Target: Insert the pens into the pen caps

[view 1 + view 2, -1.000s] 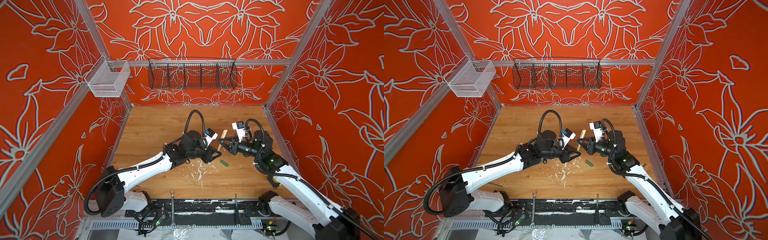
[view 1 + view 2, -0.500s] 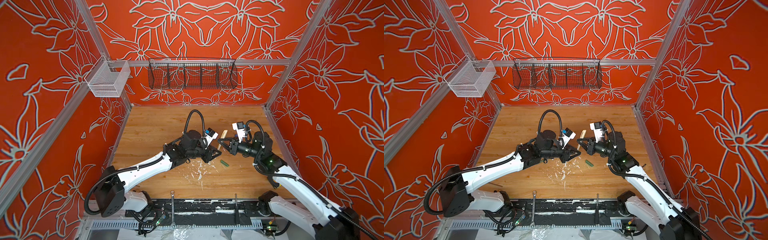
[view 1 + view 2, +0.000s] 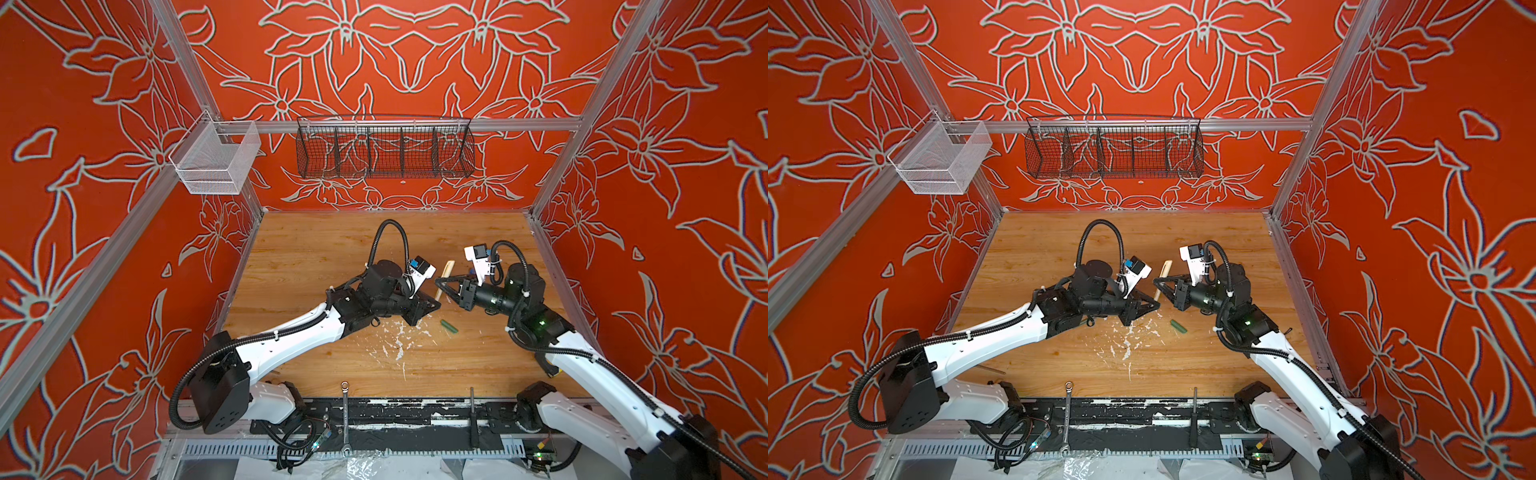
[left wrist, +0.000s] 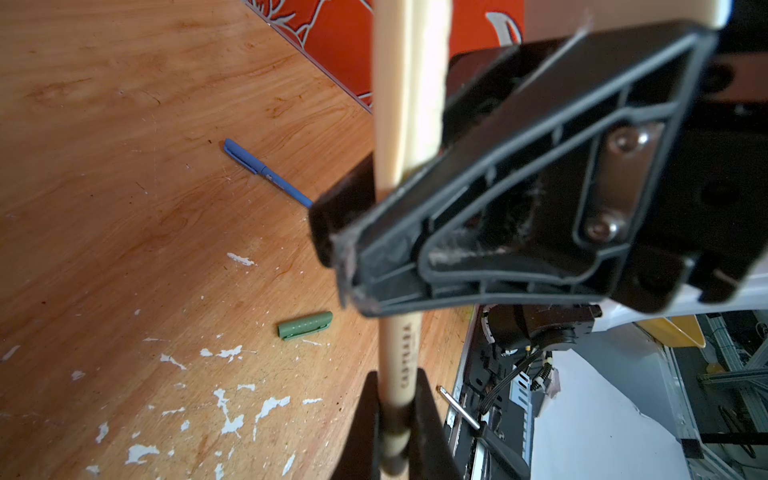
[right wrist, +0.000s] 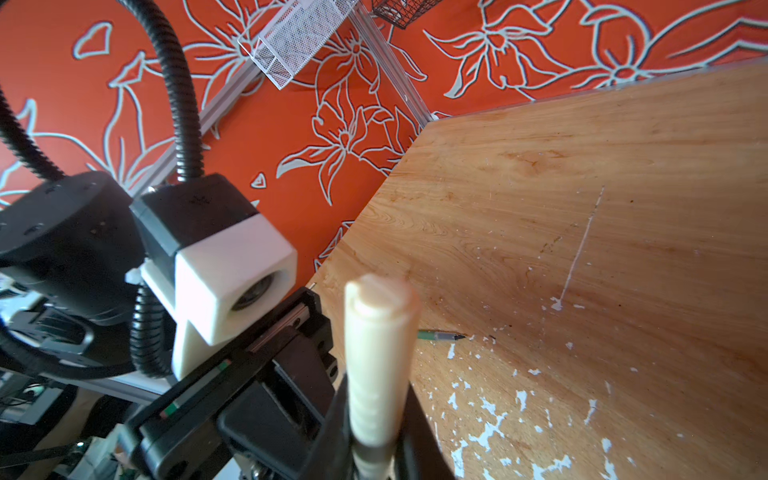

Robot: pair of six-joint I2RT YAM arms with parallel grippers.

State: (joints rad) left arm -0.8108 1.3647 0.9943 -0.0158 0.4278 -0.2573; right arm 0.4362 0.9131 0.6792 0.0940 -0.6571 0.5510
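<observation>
A tan pen [image 3: 443,279] [image 3: 1163,277] is held above the table between both grippers. My left gripper [image 4: 395,374] [image 3: 437,305] is shut on the pen's lettered barrel near its dark-banded end. My right gripper [image 5: 376,382] [image 3: 439,283] is shut on the ribbed tan pen cap [image 5: 379,332], which sits over the pen's other end. A green pen cap [image 3: 449,326] [image 4: 305,325] lies on the wood just below the grippers. A blue pen [image 4: 266,172] with its blue cap on lies farther off. Only the dark tip of the green pen [image 5: 441,336] shows beside the tan cap.
White paint flecks [image 3: 398,345] mark the wooden table [image 3: 332,249]. A silver wrench [image 3: 345,415] and a dark rod [image 3: 472,409] sit on the black front rail. A black wire basket [image 3: 384,151] and a white mesh basket [image 3: 216,164] hang on the walls.
My left gripper's jaws have closed onto the tan pen's barrel. Both arms have stayed almost where they were.
</observation>
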